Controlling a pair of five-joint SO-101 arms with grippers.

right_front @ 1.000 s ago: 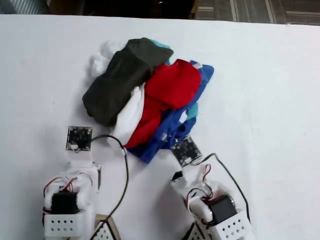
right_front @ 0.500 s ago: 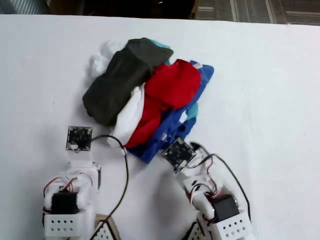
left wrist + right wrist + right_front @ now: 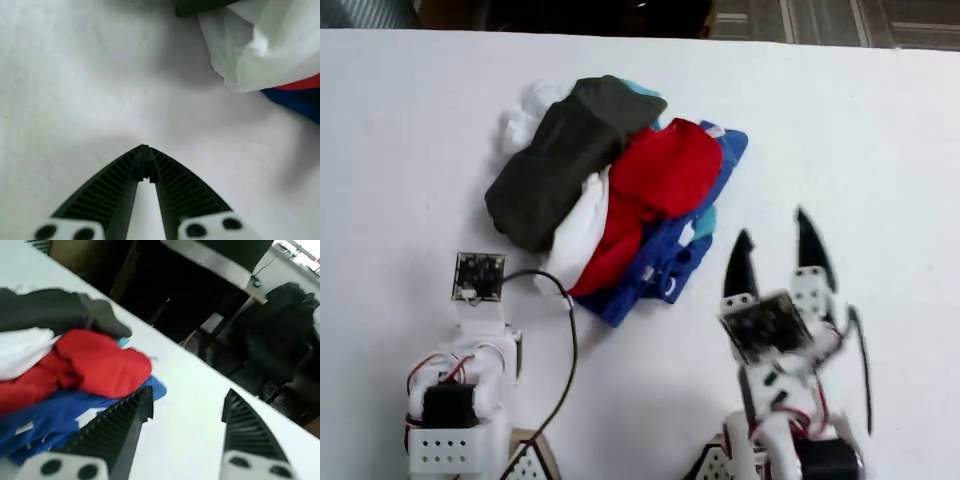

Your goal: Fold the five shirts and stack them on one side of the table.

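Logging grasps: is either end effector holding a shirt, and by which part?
Nothing is held. The left end effector is shut, empty; the right end effector is open, clear of the shirts.

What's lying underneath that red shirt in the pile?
The red shirt lies on a blue shirt, with a white shirt and teal cloth peeking out. Anything deeper is covered.
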